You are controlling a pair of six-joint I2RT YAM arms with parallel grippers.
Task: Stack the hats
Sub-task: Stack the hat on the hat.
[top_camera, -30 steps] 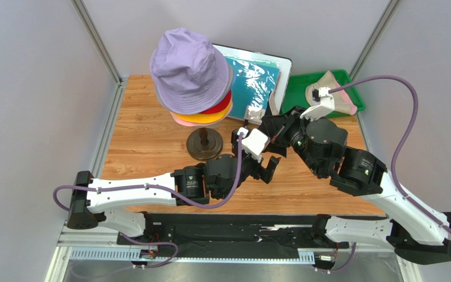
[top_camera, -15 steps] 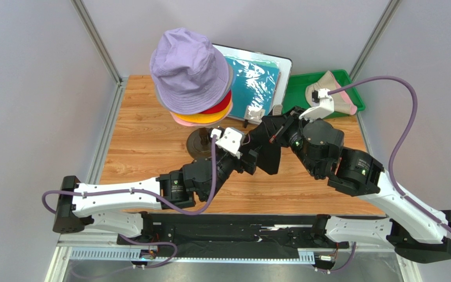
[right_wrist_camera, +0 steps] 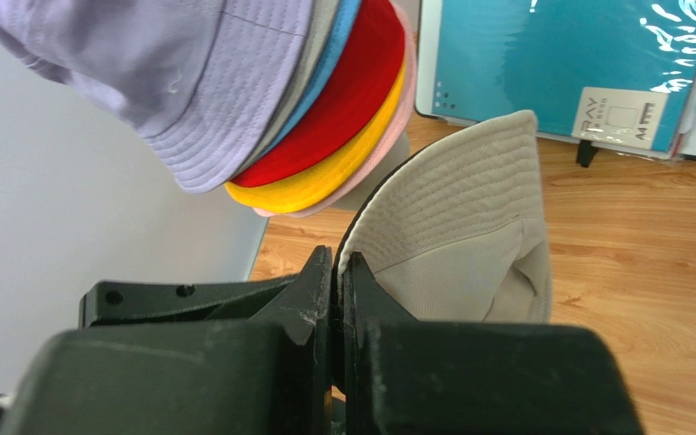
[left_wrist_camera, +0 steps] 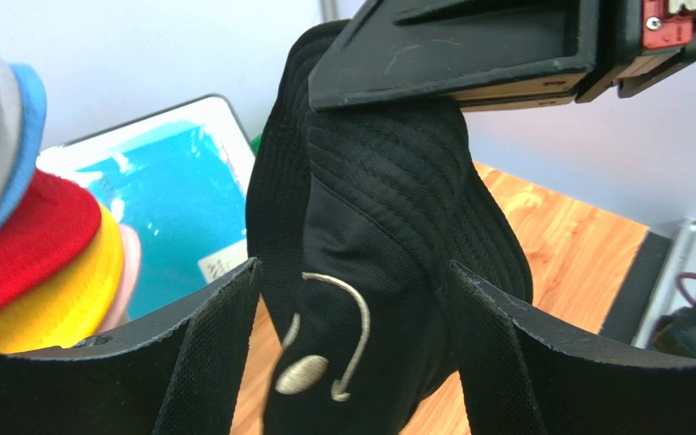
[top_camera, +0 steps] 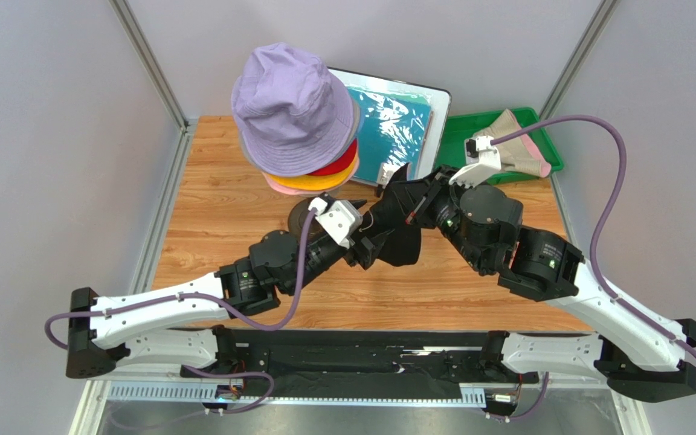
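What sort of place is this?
Probably a robot lab test cell: a left arm and right arm mounted at a wooden table, plain grey walls on metal posts, and hats stacked as practice props.

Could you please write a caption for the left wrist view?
Black hat, pinched by the right gripper, hangs between open fingers of the left gripper.

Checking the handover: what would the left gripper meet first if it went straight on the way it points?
The black hat, hanging from the shut right gripper. It sits between the open fingers of the left gripper.
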